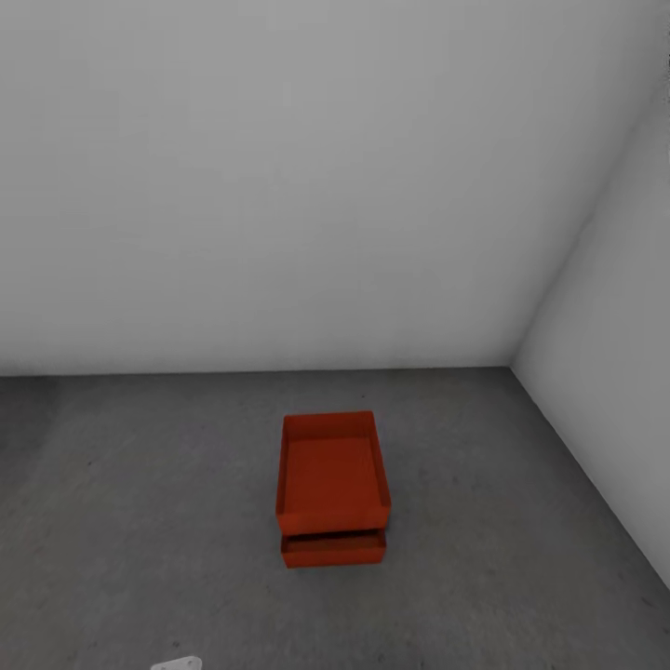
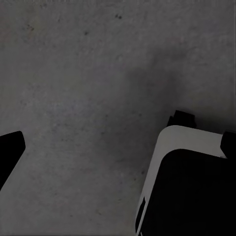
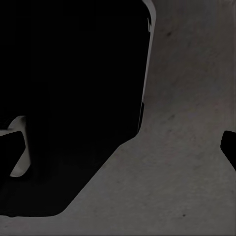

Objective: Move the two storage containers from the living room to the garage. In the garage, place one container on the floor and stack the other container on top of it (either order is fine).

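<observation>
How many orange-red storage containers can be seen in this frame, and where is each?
2. The upper container sits stacked on the lower container, which rests on the grey concrete floor near the garage's corner. The lower one is mostly covered, only its near end showing.

The left gripper (image 2: 120, 142) points down, its dark fingertips (image 2: 10, 147) spread wide apart at the frame's edges with nothing between them. The right gripper (image 3: 120, 142) likewise points down, fingertips (image 3: 228, 145) parted and empty. The robot's white-and-black base (image 2: 187, 182) sits below, beside each gripper.
</observation>
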